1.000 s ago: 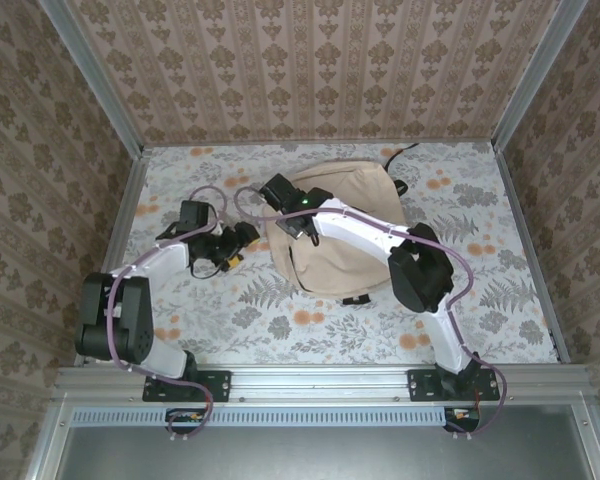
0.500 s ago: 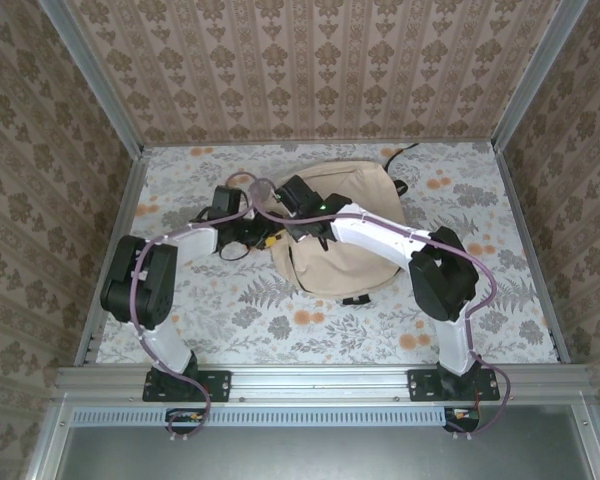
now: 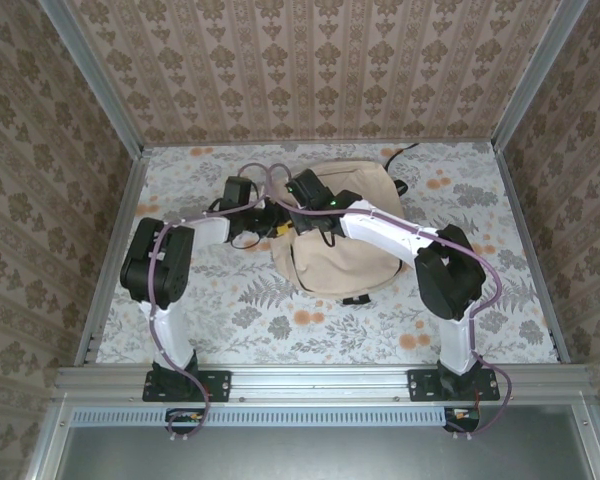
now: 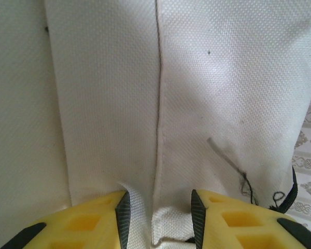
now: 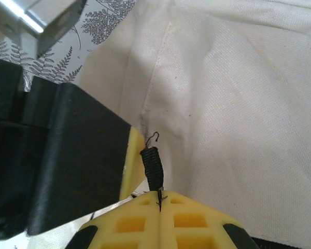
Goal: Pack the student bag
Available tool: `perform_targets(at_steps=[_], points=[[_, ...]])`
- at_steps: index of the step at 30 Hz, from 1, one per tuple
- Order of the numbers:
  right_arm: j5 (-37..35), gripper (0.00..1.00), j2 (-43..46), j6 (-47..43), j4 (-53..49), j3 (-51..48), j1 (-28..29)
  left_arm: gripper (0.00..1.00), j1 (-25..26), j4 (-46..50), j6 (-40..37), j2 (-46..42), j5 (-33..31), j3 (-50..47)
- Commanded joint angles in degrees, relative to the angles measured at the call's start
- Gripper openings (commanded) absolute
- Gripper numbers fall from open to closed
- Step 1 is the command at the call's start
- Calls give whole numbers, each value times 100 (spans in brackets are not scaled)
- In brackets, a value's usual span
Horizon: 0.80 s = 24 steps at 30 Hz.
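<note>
The student bag point(image 3: 345, 255), a beige fabric backpack, lies in the middle of the table. My left gripper point(image 3: 279, 230) is at the bag's left edge. In the left wrist view its yellow fingers point(image 4: 93, 218) close on a fold of the bag's cream cloth point(image 4: 197, 93), and the gripper point(image 4: 159, 205) is not yet shut on it. My right gripper point(image 3: 303, 220) sits just beside it over the bag. In the right wrist view this gripper point(image 5: 159, 194) is shut on a black ribbed zipper pull point(image 5: 153, 165), which rises from its closed jaws against the bag point(image 5: 238, 104).
The left gripper's black body point(image 5: 57, 155) crowds close to the right gripper's left side. A black strap end point(image 3: 395, 185) trails off the bag's far right, and a dark buckle point(image 3: 355, 299) sits at its near edge. Patterned walls enclose the floral table point(image 3: 230, 305).
My left arm swung right from the bare table to the bag's left edge, and its jaws narrowed onto the cloth. The right gripper shifted slightly right, still shut.
</note>
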<state>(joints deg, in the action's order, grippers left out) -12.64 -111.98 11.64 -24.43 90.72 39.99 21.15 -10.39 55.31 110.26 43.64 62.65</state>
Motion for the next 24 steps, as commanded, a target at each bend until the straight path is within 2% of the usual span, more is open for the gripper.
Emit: perform_targets(at_steps=[1, 5, 8, 10, 19, 24], points=[[189, 0, 327, 258, 157, -60, -70, 34, 90, -300, 83, 157, 232, 264], [171, 0, 292, 285, 131, -75, -96, 21, 109, -505, 204, 168, 347, 292], [-68, 0, 274, 317, 73, -88, -98, 6, 99, -493, 199, 99, 309, 278], [-347, 0, 271, 356, 21, -80, -105, 0, 91, -471, 178, 29, 248, 241], [-2094, 0, 288, 798, -602, 171, -113, 0, -53, 158, -214, -579, -482, -156], [-2614, 0, 261, 1175, -1070, 261, -171, 0, -213, 367, -338, -807, -643, -330]])
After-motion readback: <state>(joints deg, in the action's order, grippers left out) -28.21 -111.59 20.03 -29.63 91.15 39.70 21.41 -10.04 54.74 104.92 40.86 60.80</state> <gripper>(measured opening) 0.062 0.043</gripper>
